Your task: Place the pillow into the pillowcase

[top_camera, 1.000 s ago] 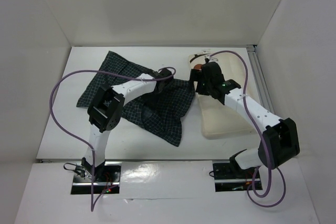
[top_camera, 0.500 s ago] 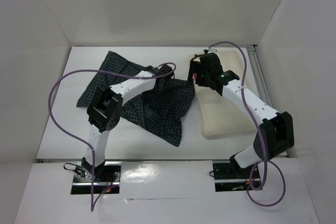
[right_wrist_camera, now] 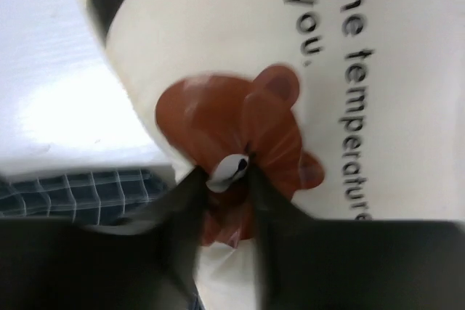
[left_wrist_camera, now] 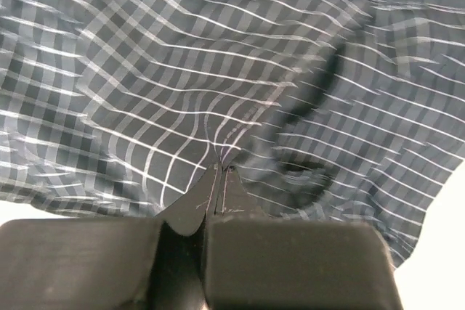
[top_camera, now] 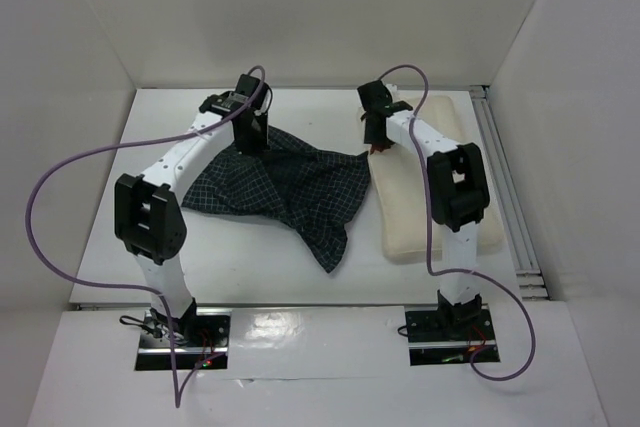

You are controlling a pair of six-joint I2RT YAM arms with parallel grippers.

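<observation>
The pillowcase (top_camera: 300, 192), navy with a white grid check, lies crumpled across the middle of the table. My left gripper (top_camera: 252, 137) is at its far edge; in the left wrist view the left gripper (left_wrist_camera: 220, 168) is shut on a pinch of the pillowcase (left_wrist_camera: 182, 70). The cream pillow (top_camera: 425, 217) lies lengthwise to the right of the pillowcase. My right gripper (top_camera: 378, 137) is at its far left corner. In the right wrist view the right gripper (right_wrist_camera: 229, 172) is shut on bunched fabric of the pillow (right_wrist_camera: 218, 34) at the brown bear print (right_wrist_camera: 269, 128). A pillowcase corner (right_wrist_camera: 73, 186) shows beside it.
White walls enclose the table on three sides. A metal rail (top_camera: 505, 197) runs along the right edge beside the pillow. Purple cables (top_camera: 60, 197) loop out from both arms. The arm bases (top_camera: 180, 332) sit at the near edge.
Both arms have stretched toward the far wall. The left gripper closed on the pillowcase and pulled its far edge back and up. The right gripper closed on the pillow at the bear print.
</observation>
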